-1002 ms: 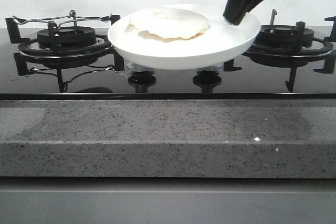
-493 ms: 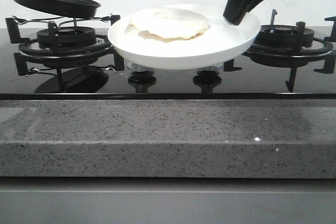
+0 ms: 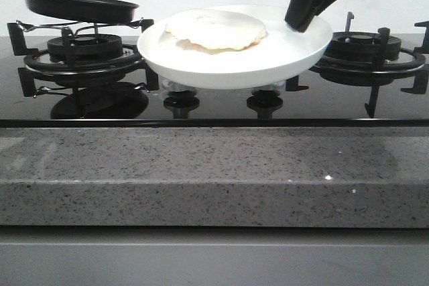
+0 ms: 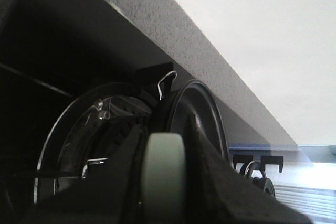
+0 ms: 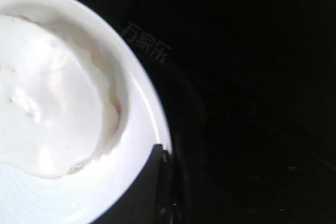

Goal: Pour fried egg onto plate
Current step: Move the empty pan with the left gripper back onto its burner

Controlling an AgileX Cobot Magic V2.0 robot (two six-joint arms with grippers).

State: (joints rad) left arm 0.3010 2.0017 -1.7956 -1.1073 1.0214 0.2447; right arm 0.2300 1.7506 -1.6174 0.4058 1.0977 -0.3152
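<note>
The fried egg (image 3: 216, 29) lies on the white plate (image 3: 234, 65), a little left of its middle. My right gripper (image 3: 303, 21) is shut on the plate's far right rim and holds it above the hob's middle knobs. In the right wrist view one dark finger (image 5: 147, 187) lies over the plate's rim (image 5: 149, 114) beside the egg (image 5: 47, 114). My left gripper (image 4: 164, 182) is shut on the grey handle of the black frying pan (image 3: 80, 6). The pan is empty and nearly level just above the left burner.
The left burner grate (image 3: 80, 55) is under the pan and the right burner grate (image 3: 372, 55) is behind the plate's right side. Two knobs (image 3: 181, 102) sit under the plate. A grey speckled counter edge (image 3: 214, 172) runs across the front.
The pan has come down from the top left, levelled out and shifted slightly right over the left burner. The plate, the egg and the right gripper have not moved.
</note>
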